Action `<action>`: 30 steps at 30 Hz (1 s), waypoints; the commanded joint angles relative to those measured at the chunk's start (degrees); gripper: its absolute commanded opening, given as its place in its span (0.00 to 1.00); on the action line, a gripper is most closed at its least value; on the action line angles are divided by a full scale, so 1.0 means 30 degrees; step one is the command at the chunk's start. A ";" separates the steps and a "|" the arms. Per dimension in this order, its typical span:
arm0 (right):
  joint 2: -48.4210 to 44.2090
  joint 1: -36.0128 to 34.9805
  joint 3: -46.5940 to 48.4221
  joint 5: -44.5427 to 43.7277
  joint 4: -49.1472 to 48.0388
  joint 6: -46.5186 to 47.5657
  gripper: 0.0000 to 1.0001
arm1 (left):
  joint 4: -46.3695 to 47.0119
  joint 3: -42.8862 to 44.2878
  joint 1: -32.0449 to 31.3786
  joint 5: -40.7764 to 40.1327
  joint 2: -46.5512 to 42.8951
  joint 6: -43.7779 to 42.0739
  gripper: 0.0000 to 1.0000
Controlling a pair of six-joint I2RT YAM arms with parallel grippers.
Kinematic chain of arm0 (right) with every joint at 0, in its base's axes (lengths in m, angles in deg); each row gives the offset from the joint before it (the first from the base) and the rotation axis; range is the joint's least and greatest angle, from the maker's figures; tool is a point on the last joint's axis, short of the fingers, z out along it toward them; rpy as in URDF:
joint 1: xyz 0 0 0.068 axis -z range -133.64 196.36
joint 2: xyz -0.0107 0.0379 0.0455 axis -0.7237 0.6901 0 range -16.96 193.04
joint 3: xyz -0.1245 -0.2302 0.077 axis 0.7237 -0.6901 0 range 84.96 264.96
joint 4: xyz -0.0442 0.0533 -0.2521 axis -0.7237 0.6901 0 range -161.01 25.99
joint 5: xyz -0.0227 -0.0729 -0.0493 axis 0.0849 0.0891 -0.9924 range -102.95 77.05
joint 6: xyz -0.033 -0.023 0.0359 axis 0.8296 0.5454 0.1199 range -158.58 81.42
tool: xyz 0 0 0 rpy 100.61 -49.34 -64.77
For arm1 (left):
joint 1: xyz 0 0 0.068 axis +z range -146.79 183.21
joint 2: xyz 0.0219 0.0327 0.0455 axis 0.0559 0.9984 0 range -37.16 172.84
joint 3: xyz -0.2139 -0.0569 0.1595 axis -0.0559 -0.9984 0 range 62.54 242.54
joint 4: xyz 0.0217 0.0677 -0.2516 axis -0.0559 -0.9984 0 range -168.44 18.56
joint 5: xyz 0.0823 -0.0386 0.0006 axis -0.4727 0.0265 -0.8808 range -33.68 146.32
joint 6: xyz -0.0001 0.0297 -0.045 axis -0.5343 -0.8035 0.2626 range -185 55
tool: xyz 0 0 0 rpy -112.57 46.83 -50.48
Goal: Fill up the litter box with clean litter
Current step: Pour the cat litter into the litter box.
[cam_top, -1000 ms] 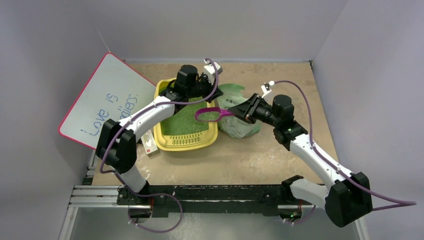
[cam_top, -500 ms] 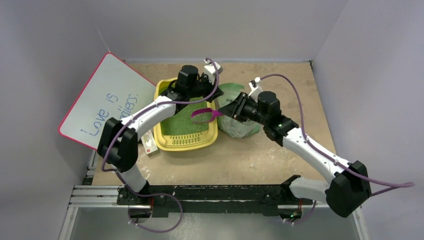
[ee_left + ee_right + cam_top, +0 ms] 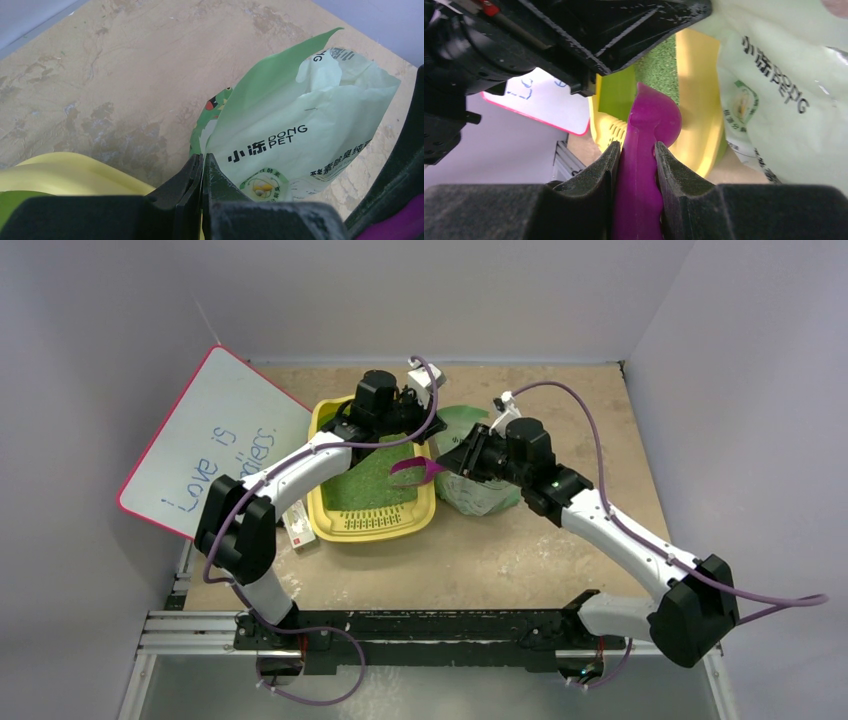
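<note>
Right wrist: right claw (image 3: 636,147) grips scoop (image 3: 651,117) over litter box (image 3: 696,100), likely dumping litter (image 3: 659,62); left claw (image 3: 202,162), closed, pinches bag (image 3: 300,125) upright.

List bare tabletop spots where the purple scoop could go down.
Widest bare table: the near strip between the litter box, the bag and the base rail. Also free: right of the bag to the right wall, partly under the right arm, and the far strip behind the bag. Crowded: whiteboard, litter box and bag sit packed together.

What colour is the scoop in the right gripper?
Purple: the scoop shows clearest in the right wrist view.
</note>
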 commanded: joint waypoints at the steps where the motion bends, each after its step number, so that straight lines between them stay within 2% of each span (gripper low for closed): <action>1: -0.0853 -0.0079 0.1172 -0.1703 0.0596 0.1009 0.00 | 0.0679 0.0287 0.0101 0.0065 0.0116 0.0222 0.00; 5: -0.0835 -0.0080 0.1367 -0.1439 0.0613 0.1119 0.00 | 0.0679 0.0291 0.0087 0.0114 0.0116 0.0222 0.00; 14: 0.0906 -0.0234 0.1967 0.1841 -0.0891 0.0365 0.00 | 0.0511 0.0242 0.0087 0.0034 -0.0145 0.0171 0.00; 21: 0.1545 -0.0681 0.2055 0.3000 -0.1142 0.0387 0.00 | 0.0545 0.0240 0.0087 0.0033 -0.0119 0.0272 0.00; 30: 0.0085 -0.0636 0.1257 0.0682 0.0749 0.0604 0.00 | 0.0503 0.0201 0.0087 0.0035 -0.0147 0.0314 0.00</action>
